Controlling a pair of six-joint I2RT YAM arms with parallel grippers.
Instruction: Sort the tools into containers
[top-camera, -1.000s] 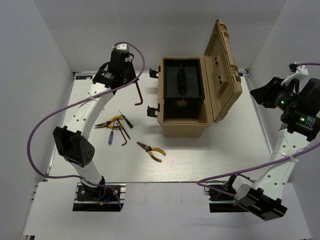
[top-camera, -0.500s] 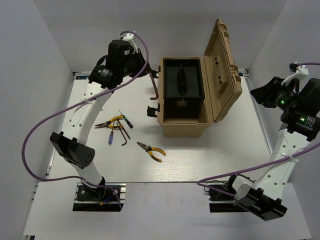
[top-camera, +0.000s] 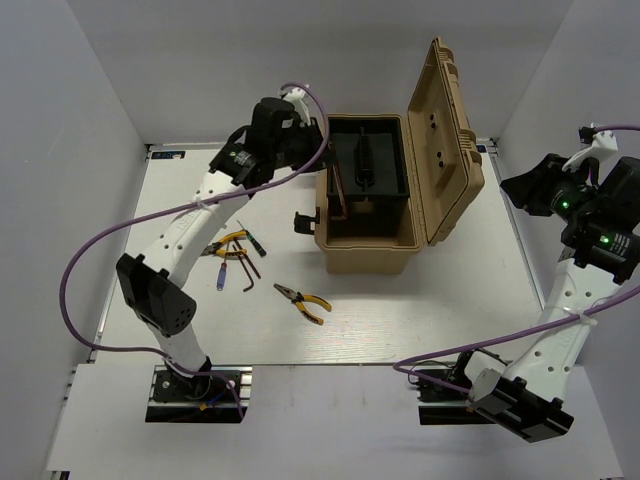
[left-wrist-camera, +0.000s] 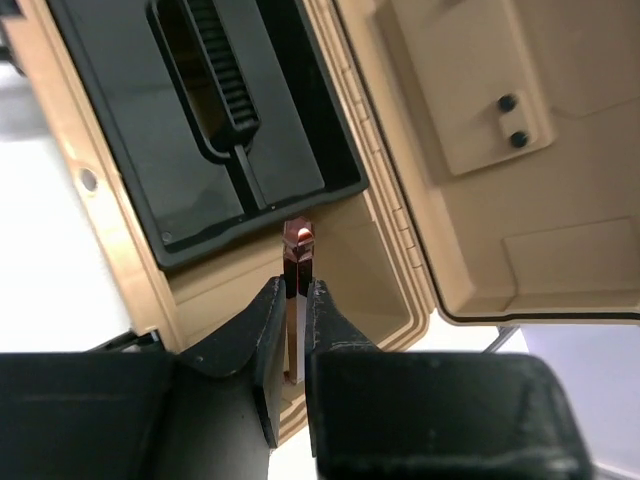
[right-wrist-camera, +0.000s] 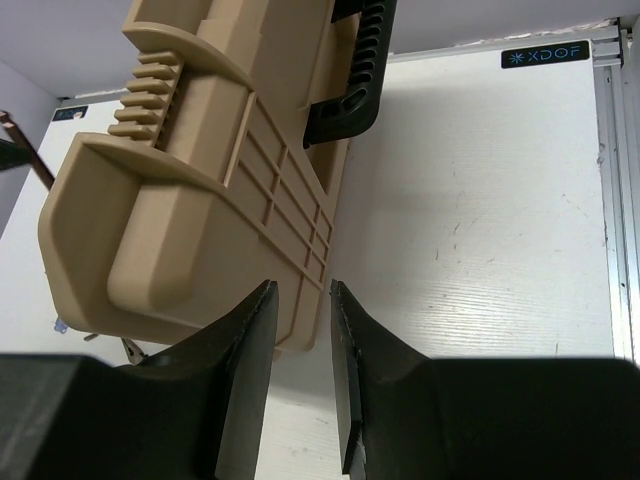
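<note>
While left claw pinches hex key, its tip protrudes over toolbox beside black tray, right claw parted, empty.

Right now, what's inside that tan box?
A black tray, and a hex key held by the left fingers over the bare gap beside it. Under the tray is hidden.

White table, pale walls

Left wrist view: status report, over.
Left hand shut on hex key, over open toolbox, beside black tray. Right hand open, empty, facing lid. Drop path looks clear.
</note>
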